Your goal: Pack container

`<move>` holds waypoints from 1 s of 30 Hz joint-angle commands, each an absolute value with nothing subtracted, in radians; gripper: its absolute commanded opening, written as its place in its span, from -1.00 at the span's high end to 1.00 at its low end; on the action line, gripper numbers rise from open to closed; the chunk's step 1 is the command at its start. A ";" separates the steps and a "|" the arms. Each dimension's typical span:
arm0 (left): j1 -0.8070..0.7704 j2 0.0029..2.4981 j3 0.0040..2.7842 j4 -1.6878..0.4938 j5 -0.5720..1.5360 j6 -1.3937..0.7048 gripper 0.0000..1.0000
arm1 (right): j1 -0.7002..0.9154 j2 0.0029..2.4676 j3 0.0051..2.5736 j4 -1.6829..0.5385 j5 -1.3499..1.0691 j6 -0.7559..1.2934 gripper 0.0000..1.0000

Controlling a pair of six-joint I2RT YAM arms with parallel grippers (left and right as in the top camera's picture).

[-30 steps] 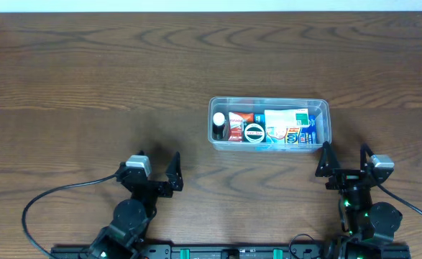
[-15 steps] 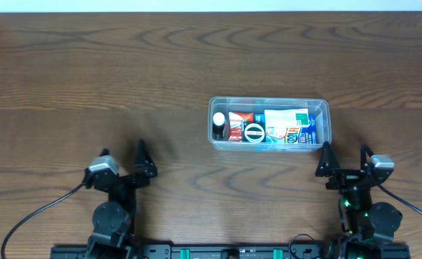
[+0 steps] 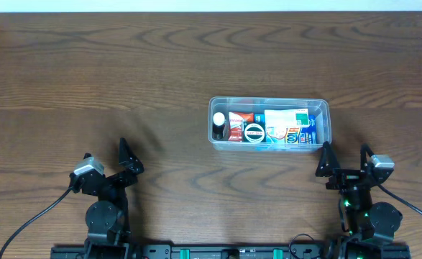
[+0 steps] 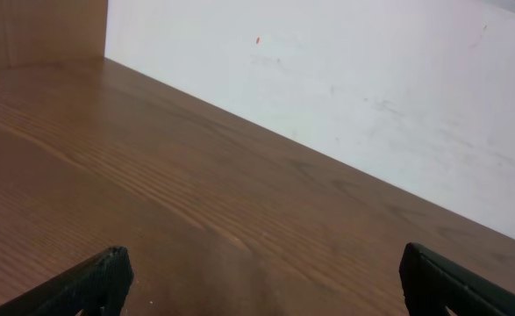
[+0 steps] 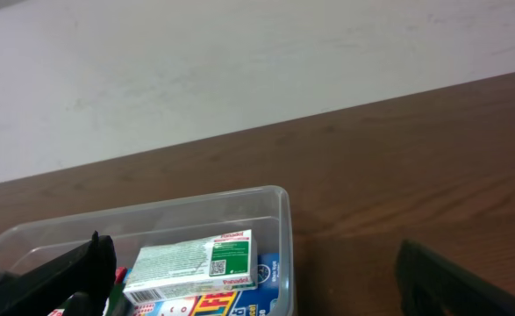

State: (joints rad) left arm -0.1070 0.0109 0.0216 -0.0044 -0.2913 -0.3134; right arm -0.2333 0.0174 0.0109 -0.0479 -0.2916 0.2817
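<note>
Showing the container [image 3: 268,101] on the desk [image 3: 88,65], right of centre and just ahead of the right jaws, its small packages [image 3: 286,122] partly stacked to sit within the rim. The left jaws and right jaws both stand wide and empty at the near edge, likely because packing looks complete.
</note>
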 commanded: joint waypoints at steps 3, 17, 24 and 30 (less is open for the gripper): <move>-0.102 0.002 0.004 -0.045 -0.301 -0.300 -0.96 | -0.229 0.014 0.006 -0.048 -0.284 0.291 -0.98; -0.102 0.002 0.004 -0.045 -0.301 -0.300 -0.96 | -0.001 0.020 0.006 -0.048 -0.285 0.291 -0.98; -0.102 0.002 0.004 -0.045 -0.301 -0.300 -0.96 | 0.056 0.020 0.006 -0.048 -0.285 0.291 -0.99; -0.102 0.002 0.004 -0.045 -0.301 -0.300 -0.96 | 0.056 0.020 0.006 -0.048 -0.285 0.291 -0.98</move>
